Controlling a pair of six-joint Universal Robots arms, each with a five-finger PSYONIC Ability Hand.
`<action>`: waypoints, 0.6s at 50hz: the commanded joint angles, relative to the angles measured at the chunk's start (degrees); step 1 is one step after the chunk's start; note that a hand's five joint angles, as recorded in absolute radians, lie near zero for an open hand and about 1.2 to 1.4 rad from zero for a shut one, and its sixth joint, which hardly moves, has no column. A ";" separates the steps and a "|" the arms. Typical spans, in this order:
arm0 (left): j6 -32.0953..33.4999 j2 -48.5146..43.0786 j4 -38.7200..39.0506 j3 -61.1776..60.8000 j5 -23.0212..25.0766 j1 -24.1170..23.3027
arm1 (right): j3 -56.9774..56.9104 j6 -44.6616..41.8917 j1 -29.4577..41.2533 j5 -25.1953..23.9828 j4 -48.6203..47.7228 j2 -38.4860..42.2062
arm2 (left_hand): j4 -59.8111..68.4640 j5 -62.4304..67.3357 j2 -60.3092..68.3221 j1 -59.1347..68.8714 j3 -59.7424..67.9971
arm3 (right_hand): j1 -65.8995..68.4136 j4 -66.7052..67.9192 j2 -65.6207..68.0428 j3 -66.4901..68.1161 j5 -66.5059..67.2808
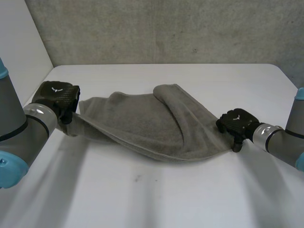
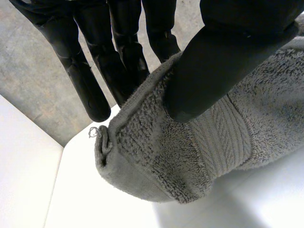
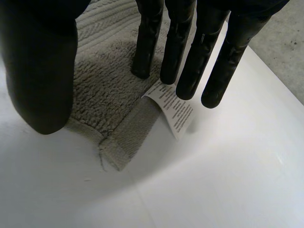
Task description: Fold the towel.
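Observation:
A grey towel (image 1: 142,123) lies bunched across the white table (image 1: 166,194), pulled into a long band with a rolled-over fold near its middle. My left hand (image 1: 59,95) is at the towel's left end. In the left wrist view its thumb (image 2: 213,61) presses the towel's corner (image 2: 190,156) against the fingers (image 2: 118,52) behind it, lifting it off the table. My right hand (image 1: 236,122) is at the towel's right end. Its fingers (image 3: 180,47) are straight over the towel corner (image 3: 109,95), which lies flat on the table with a white label (image 3: 175,109) sticking out.
A grey concrete wall (image 1: 166,28) stands behind the table's back edge, and a white panel (image 1: 19,42) closes the left side. Bare table top lies in front of the towel.

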 commanded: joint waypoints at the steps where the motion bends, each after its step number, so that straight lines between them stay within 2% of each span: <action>1: 0.00 -0.10 0.00 0.00 0.00 0.02 | -1.91 0.13 0.08 0.01 0.17 1.02 | 10.20 11.84 10.26 11.63 10.34 | 0.82 1.14 0.79 1.05 4.75; 15: 0.00 -0.37 0.08 0.00 0.09 0.02 | -6.92 0.39 2.72 -0.34 0.35 4.10 | 10.20 11.84 10.26 11.63 10.34 | 3.68 4.00 3.65 3.91 7.61; 21: 0.00 -0.54 0.08 -0.09 0.79 0.11 | -8.76 0.48 2.98 -0.16 0.78 4.89 | 10.20 11.84 10.26 11.63 10.34 | 11.91 12.23 11.88 12.14 15.84; 30: 0.00 -1.25 0.08 0.00 0.79 0.02 | -11.49 0.57 4.12 -0.16 2.80 4.98 | 10.20 11.84 10.26 11.63 10.34 | 12.09 12.41 12.06 12.32 16.03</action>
